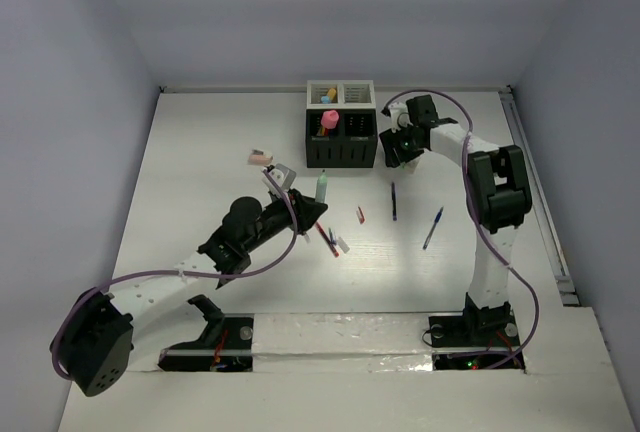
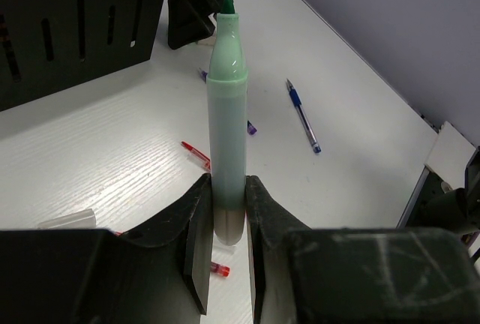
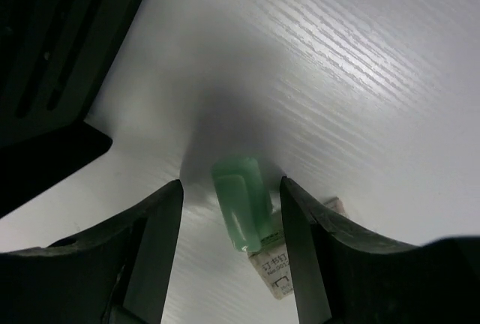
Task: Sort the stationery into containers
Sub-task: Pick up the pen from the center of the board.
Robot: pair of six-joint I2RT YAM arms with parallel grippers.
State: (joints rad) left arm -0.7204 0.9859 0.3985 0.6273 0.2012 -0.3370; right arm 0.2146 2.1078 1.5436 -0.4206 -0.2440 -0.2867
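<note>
At the far side of the white table [image 1: 200, 202] stand the joined black organizer box [image 1: 340, 152] and white organizer box [image 1: 340, 83], with a pink marker [image 1: 330, 119] upright in the black one. Near the table's middle, the left gripper [image 2: 227, 226] is clamped on the base of an uncapped pale green marker [image 2: 227, 114]. The right gripper [image 3: 231, 189], jaws apart, straddles a green cap [image 3: 241, 204] lying just beside the black box, while a blue pen [image 2: 304, 118] and a red pen [image 2: 196, 156] lie loose on the tabletop.

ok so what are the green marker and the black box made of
The green marker: probably frosted, semi-clear plastic; matte barrel that lets light through. The black box: likely hard moulded plastic, dull satin finish, with clean-cut slots in its wall.
</note>
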